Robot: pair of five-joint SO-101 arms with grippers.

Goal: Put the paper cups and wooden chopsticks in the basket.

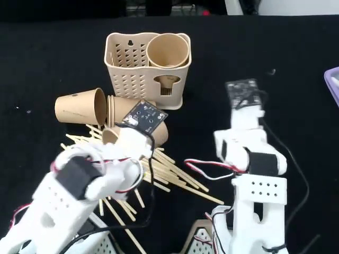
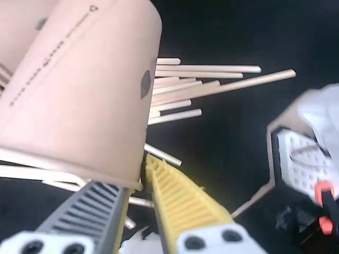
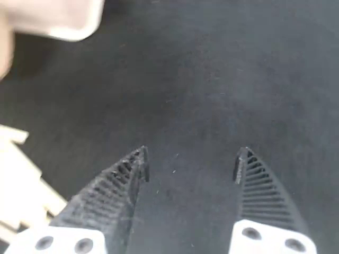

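A beige perforated basket (image 1: pixel 130 69) stands at the back with one paper cup (image 1: pixel 168 50) upright inside it. Two more cups (image 1: pixel 79 106) (image 1: pixel 117 108) lie on their sides in front of it. A third lying cup (image 2: pixel 79 90) has its wall pinched between the grey and yellow fingers of my left gripper (image 2: pixel 140 172), which is shut on it over the pile of wooden chopsticks (image 1: pixel 164 174). Chopstick ends (image 2: pixel 212 79) fan out beyond the cup. My right gripper (image 3: pixel 190 159) hangs open over bare black cloth, to the right of the basket, nothing between its fingers.
A purple object (image 1: pixel 332 79) sits at the right table edge. White perforated arm bases (image 1: pixel 204 244) stand at the front edge, one also close by as the base (image 2: pixel 302 159). Chopstick ends (image 3: pixel 18 185) and a basket corner (image 3: pixel 58 16) lie near the right gripper.
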